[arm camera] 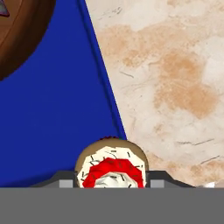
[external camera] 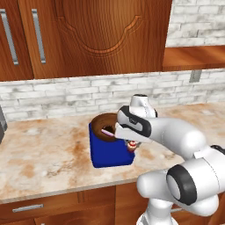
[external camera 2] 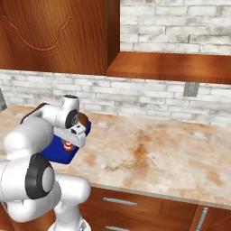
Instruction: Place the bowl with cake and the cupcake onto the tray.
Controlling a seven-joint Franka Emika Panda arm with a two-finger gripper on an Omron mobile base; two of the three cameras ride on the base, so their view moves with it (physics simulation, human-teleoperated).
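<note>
The deep-blue tray (external camera: pixel 107 154) lies on the marble counter, and the dark-brown bowl (external camera: pixel 104 125) with the cake wedge (external camera: pixel 107 131) rests on its far end. My gripper (external camera: pixel 130 144) hangs over the tray's right edge, shut on the cupcake (external camera: pixel 131 147). In the hand view the cupcake (arm camera: pixel 111 164), white frosting with red, sits between the two finger pads (arm camera: pixel 65 183), straddling the tray (arm camera: pixel 52 113) rim; the bowl (arm camera: pixel 19 39) fills the upper left corner. From the right base view the cupcake (external camera 2: pixel 68 145) shows under the hand, over the tray (external camera 2: pixel 55 152). Whether it touches the tray, I cannot tell.
Bare marble counter (external camera 2: pixel 149 149) stretches to the right of the tray. A brick backsplash with a wall outlet (external camera 2: pixel 191 89) runs behind, under wooden cabinets (external camera: pixel 101 35) and a shelf (external camera 2: pixel 171 67). A dark appliance edge (external camera: pixel 1 125) sits at the far left.
</note>
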